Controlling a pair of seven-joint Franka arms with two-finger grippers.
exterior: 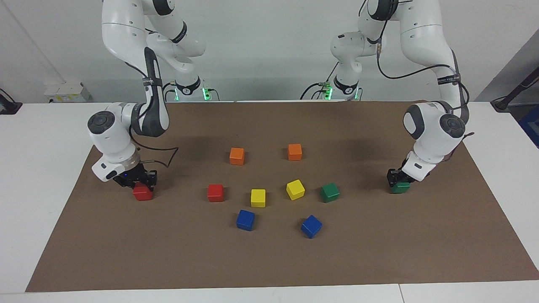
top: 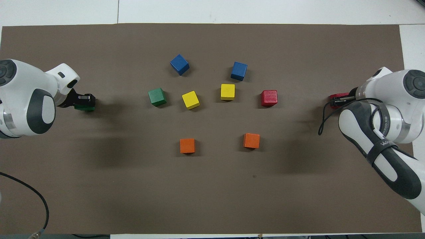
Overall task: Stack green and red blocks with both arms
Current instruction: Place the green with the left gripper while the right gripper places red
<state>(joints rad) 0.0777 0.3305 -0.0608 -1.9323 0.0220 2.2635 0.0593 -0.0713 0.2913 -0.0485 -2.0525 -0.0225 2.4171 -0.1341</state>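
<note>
Four task cubes, none stacked: one red block [exterior: 142,193] is sitting under the right gripper [exterior: 135,180] at the right arm's end of the brown mat [exterior: 269,261], and one green block [exterior: 400,187] is sitting under the left gripper [exterior: 398,178] at the left arm's end. The right gripper's fingers are appearing to straddle the red cube, the left gripper's likewise the green one; whether either cube is still gripped or lifted off the mat, I cannot tell. The second red block [exterior: 215,192] and second green block [exterior: 329,192] are lying free in the middle cluster. Taking the overhead view as a clock face centred on the cluster, the free green cube is lying at about 9 o'clock, the free red one at 3, two yellow cubes [exterior: 258,198] are sitting between them near the centre, two blue cubes [exterior: 245,219] at 11 and 1, two orange cubes [exterior: 237,156] at 7 and 5. Progress judgement: early, only the setting down and release of the two outer cubes is being worked; carrying each to its same-colour partner and setting it on top is all still left, assuming same-colour stacks. Hard to read: both wrists are covering most of the fingers and the held-side cube faces; in the overhead view only a sliver of each outer cube is showing. Arm bases are being cut off at the frame edges.
</note>
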